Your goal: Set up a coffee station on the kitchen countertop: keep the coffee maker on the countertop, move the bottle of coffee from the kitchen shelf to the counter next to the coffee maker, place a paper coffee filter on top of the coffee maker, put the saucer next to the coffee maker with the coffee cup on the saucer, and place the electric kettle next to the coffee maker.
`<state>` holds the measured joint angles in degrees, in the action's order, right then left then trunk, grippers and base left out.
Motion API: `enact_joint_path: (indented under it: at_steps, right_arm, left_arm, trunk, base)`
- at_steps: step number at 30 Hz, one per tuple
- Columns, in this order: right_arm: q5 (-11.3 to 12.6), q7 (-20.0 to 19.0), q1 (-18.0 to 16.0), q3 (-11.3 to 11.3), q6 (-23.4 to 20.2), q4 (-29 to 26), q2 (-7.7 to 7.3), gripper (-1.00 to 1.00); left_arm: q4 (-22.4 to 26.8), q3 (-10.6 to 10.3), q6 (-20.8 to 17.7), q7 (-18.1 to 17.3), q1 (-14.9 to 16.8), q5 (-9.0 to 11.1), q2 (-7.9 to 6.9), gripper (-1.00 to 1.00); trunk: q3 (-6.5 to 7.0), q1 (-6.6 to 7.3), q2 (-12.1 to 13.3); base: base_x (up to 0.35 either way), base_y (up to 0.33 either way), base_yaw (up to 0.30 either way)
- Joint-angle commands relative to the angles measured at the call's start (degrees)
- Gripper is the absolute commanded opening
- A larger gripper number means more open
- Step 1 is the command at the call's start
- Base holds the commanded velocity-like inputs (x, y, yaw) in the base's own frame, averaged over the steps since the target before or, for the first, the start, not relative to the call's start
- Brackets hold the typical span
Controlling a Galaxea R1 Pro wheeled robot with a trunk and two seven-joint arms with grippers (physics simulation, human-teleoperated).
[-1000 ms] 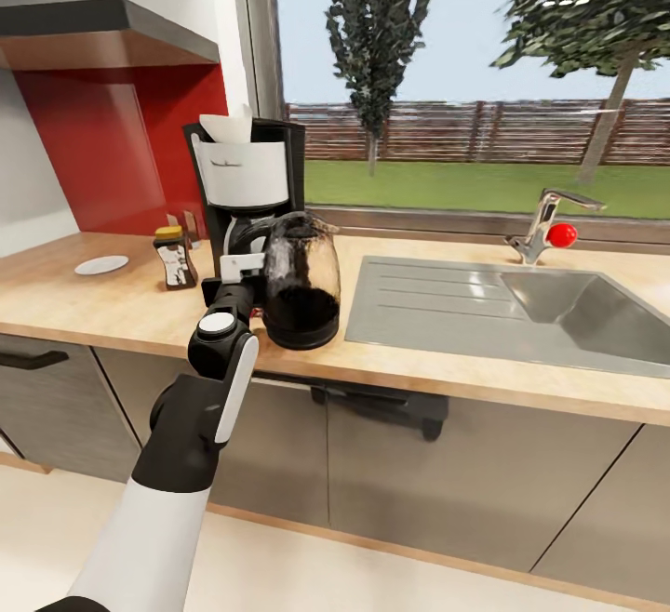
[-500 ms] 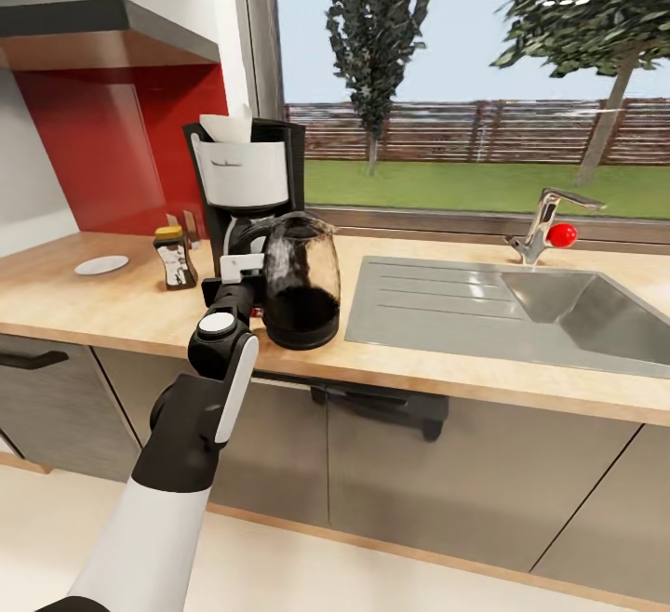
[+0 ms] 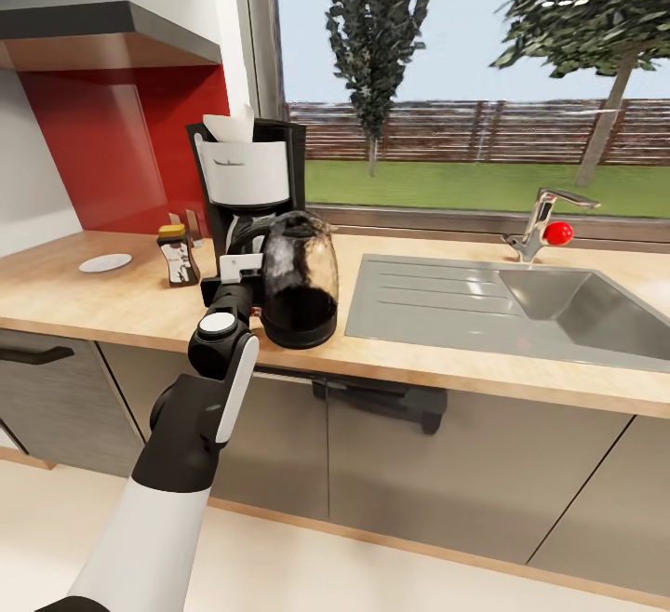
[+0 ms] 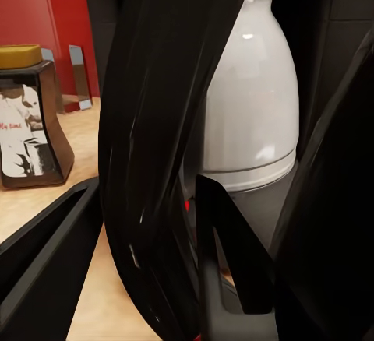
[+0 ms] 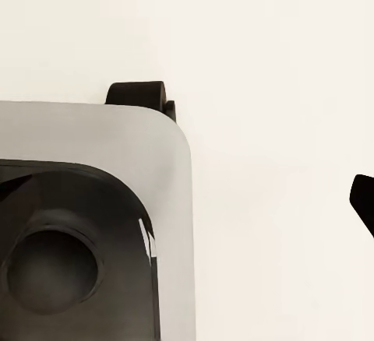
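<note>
The electric kettle [image 3: 300, 282] stands on the kitchen countertop [image 3: 121, 310], just in front and to the right of the coffee maker [image 3: 244, 186]. My left gripper [image 3: 236, 270] is shut on its black handle [image 4: 148, 162], and the fingers [image 4: 43, 251] hug both sides. A paper coffee filter [image 3: 229, 126] sits on top of the machine. To its left are the bottle of coffee [image 3: 177, 257] [image 4: 27, 119], then the saucer [image 3: 104, 263]. The coffee cup and kitchen shelf are out of view. One black fingertip [image 5: 365, 201] of my right gripper shows far out at the frame edge.
A steel sink [image 3: 521, 310] with a tap [image 3: 542, 221] lies right of the kettle. A red panel [image 3: 112, 152] and a grey hood [image 3: 102, 31] back the counter at left. The right wrist view looks down at pale floor and my grey base [image 5: 93, 201].
The head camera has shifted slightly, so the whole picture has moved a little. The kettle, the left arm and the other things stay where they were.
</note>
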<state>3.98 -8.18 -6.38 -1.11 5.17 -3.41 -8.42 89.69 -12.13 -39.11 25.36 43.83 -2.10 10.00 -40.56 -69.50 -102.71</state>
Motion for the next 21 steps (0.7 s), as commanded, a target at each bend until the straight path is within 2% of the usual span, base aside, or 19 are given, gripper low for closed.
enact_joint_path:
  at_steps: [1, 11, 12, 21]
  right_arm:
    - [0.42, -0.26, -0.03, -0.12, 0.19, 0.06, -0.02, 1.00]
    - [0.42, -0.26, -0.03, -0.12, 0.19, 0.05, -0.02, 1.00]
    - [0.42, -0.26, -0.03, -0.12, 0.19, 0.06, -0.02, 1.00]
    - [0.42, -0.26, -0.03, -0.12, 0.19, 0.06, -0.02, 1.00]
  left_arm:
    - [-0.04, -0.08, -0.26, 0.06, 0.03, 1.05, 0.00, -1.00]
    - [-0.04, -0.08, -0.26, 0.05, 0.03, 1.05, 0.00, -1.00]
    - [-0.04, -0.08, -0.26, 0.05, 0.03, 1.05, 0.00, 1.00]
    - [-0.13, 0.05, -0.29, -0.13, 0.03, 1.09, 0.00, 1.00]
  trunk:
    - [-0.07, 0.00, -0.02]
    - [-0.07, 0.00, -0.02]
    - [-0.07, 0.00, -0.02]
    - [-0.07, 0.00, -0.02]
  base:
    - [0.000, 0.000, 0.000]
    - [0.000, 0.000, 0.000]
    - [0.000, 0.000, 0.000]
    - [0.000, 0.000, 0.000]
